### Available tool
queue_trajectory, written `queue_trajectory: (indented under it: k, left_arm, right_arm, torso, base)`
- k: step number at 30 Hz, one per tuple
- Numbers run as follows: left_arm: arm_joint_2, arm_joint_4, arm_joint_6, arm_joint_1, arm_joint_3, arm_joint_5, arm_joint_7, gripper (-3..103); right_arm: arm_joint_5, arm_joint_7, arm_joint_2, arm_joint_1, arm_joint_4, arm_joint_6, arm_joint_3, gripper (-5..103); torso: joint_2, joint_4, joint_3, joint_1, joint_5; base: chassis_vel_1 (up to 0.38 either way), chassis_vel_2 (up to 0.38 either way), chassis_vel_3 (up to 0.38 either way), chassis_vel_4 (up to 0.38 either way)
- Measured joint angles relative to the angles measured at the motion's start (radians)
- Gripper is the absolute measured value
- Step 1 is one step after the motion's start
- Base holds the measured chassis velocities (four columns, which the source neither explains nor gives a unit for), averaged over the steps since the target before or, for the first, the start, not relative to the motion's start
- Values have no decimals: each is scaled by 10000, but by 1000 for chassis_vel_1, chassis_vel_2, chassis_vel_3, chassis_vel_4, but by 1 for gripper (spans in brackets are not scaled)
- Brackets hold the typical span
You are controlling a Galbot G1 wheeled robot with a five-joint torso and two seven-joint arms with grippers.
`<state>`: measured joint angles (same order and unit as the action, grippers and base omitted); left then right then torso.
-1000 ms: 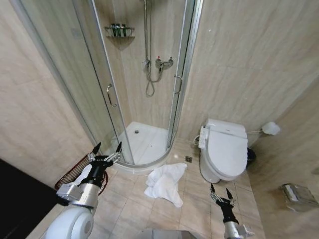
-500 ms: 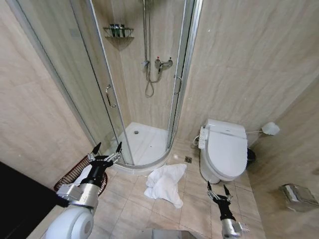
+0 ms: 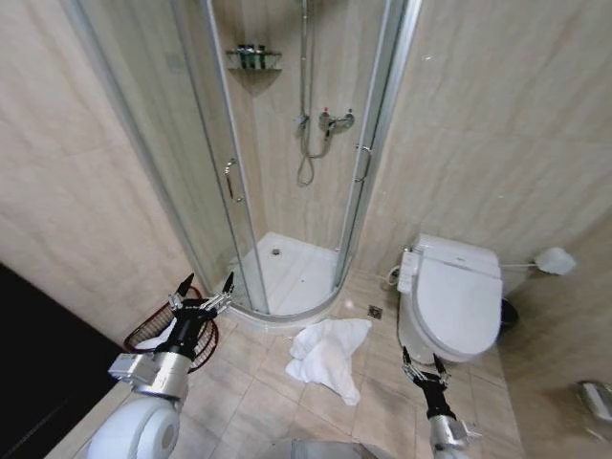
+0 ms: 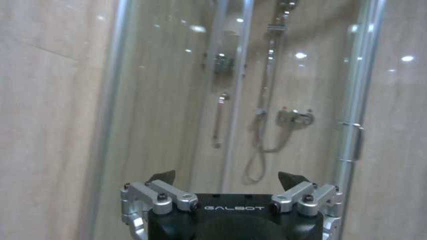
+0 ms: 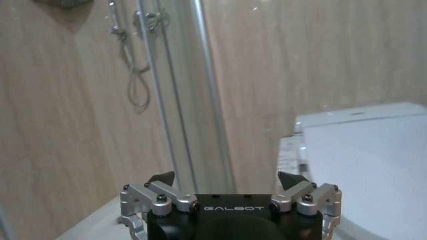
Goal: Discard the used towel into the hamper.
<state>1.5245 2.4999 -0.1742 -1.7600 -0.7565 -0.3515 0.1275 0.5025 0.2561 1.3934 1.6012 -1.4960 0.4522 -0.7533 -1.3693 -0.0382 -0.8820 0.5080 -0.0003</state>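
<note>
Two spread, empty grippers: my left gripper hovers above the hamper; the towel lies between it and my right gripper.

Crumpled cloth towel, glossy tile floor, seemingly wire-woven hamper.

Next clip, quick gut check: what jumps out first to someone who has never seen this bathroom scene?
The white towel lies crumpled on the tiled floor, between the glass shower stall and the toilet. The dark wire hamper stands at the left by the wall, partly behind the left gripper, which is raised and open in front of it. The right gripper, also open, is low beside the toilet, and neither touches the towel.
</note>
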Motion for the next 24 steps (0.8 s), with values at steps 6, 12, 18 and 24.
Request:
queue_trajectory:
  k: [6, 12, 18, 24]
  left_arm:
    - [0, 0, 0, 0, 0, 0, 0, 100]
    - [0, 1, 0, 0, 0, 0, 0, 100]
    - [0, 0, 0, -1, -1, 0, 0, 100]
    - [0, 1, 0, 0, 0, 0, -1, 100]
  right_arm:
    - [264, 164, -238, -27, 210, -92, 19, 100]
    - [461, 249, -426, -494, 702, -122, -52, 100]
    - [588, 1309, -483, -1034, 1801, 1374, -164, 100]
    - [224, 749, -394, -790, 1836, 1208, -150, 100]
  torso:
    - [108, 2, 57, -51, 2]
    - [193, -2, 101, -89, 3]
    - [206, -2, 106, -93, 4]
    - [261, 2, 135, -119, 3]
  base:
    - [94, 110, 117, 105]
    - [117, 121, 122, 112]
    - [80, 79, 52, 63]
    - [0, 0, 0, 0]
